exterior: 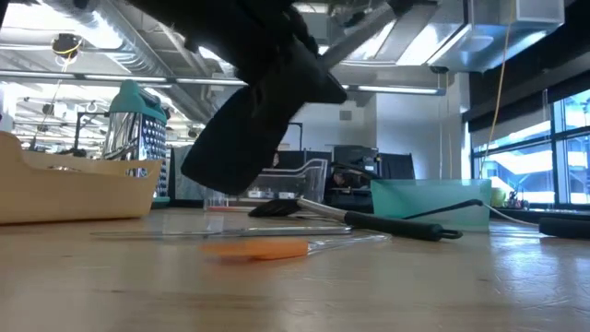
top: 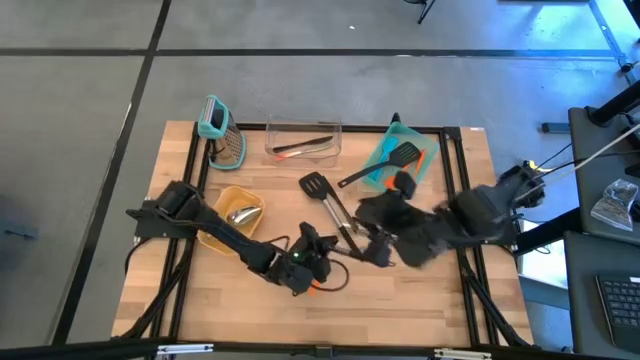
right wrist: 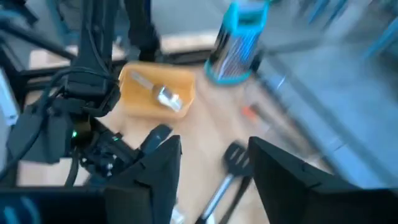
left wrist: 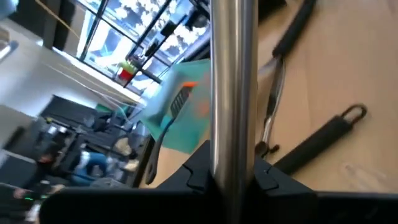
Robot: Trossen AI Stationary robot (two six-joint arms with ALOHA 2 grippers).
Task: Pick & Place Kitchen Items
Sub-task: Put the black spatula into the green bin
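A silver metal handle [left wrist: 234, 87] is sitting clenched in the left tool [left wrist: 233, 177], running straight up between its dark fingers in the left wrist view; which utensil it belongs to cannot be told from there. The left tool [top: 303, 262] is raised well above the front middle of the tabletop [top: 420, 310], seemingly so the piece can be lifted clear of the loose items near it. Just beside it, a black slotted turner [top: 314, 184] with a long metal handle is lying flat, and another black turner [top: 403, 154] is resting in the teal bin [top: 383, 150] at the back right. A silver scoop [top: 241, 214] is lying in the tan tray [top: 215, 233] on the left, apparently already sorted, while a thin reddish utensil [top: 295, 148] is sitting in the clear container [top: 303, 128] at the back. A teal-topped grater [top: 224, 132] is standing at the back left corner. The right tool [right wrist: 214, 168] is hovering released, its fingers apart and empty, close to the left one, likely keeping clear.
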